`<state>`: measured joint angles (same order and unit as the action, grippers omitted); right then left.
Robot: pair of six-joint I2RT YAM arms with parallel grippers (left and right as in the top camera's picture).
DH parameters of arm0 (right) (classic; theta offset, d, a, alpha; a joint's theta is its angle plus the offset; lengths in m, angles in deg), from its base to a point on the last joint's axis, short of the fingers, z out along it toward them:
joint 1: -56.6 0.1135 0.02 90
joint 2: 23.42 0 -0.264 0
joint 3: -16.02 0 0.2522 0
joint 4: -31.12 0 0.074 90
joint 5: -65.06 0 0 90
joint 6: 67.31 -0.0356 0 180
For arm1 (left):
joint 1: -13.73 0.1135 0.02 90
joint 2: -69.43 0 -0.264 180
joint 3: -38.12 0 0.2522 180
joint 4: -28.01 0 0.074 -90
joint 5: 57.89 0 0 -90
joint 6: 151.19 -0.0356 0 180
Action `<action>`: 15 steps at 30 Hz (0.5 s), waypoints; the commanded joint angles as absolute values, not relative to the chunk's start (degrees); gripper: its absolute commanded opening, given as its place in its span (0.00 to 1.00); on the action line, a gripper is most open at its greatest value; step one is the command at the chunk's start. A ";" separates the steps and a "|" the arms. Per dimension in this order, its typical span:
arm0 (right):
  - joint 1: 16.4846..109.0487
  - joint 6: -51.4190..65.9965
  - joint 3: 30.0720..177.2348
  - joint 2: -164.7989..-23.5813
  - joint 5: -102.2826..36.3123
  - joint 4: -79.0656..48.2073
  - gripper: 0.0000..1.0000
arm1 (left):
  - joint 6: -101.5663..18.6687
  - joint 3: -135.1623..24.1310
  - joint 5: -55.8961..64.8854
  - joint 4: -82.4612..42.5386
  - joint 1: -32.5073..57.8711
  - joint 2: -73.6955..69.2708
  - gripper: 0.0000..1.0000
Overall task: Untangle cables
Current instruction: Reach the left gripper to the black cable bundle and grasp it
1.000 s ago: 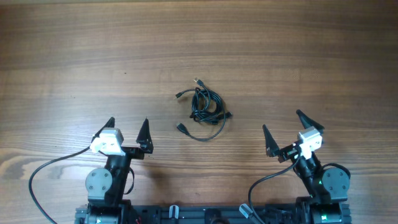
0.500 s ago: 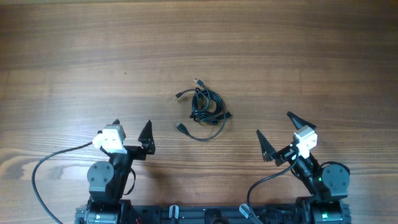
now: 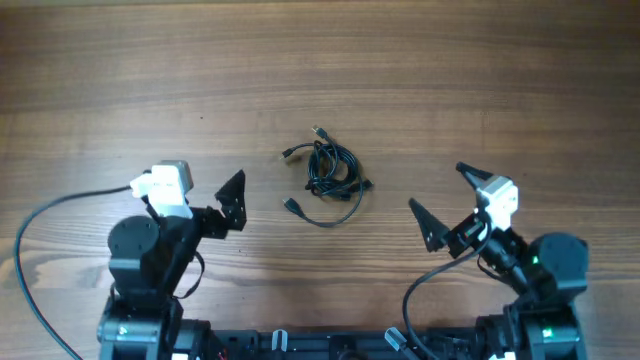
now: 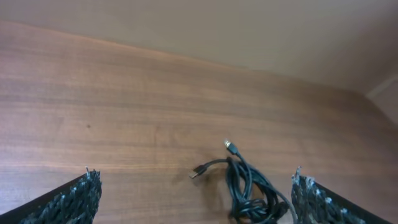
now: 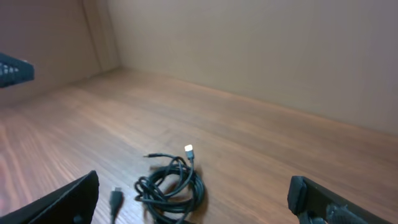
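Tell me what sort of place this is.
Probably an indoor robot test bench: a wooden table backed by a plain wall, a left arm and right arm mounted at one edge, one tangle of cables laid out.

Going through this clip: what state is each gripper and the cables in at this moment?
cables: tangled in one loose bundle, lying flat on the wooden table, plug ends sticking out, not touched by either gripper.
left gripper: open, empty, short of the bundle.
right gripper: open, empty, short of the bundle.
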<state>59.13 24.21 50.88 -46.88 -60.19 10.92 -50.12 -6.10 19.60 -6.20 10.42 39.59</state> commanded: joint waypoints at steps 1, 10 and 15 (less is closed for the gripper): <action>58.89 23.51 57.46 -52.96 -64.93 7.47 1.00 | -49.98 -12.76 14.40 -8.43 10.73 34.34 1.00; 58.89 21.17 69.63 -66.51 -70.04 -1.47 1.00 | -47.01 -19.80 6.96 -8.85 10.73 19.61 1.00; 58.89 21.21 75.45 -72.43 -70.07 -9.80 1.00 | -46.99 -19.80 6.99 -9.07 10.75 17.95 1.00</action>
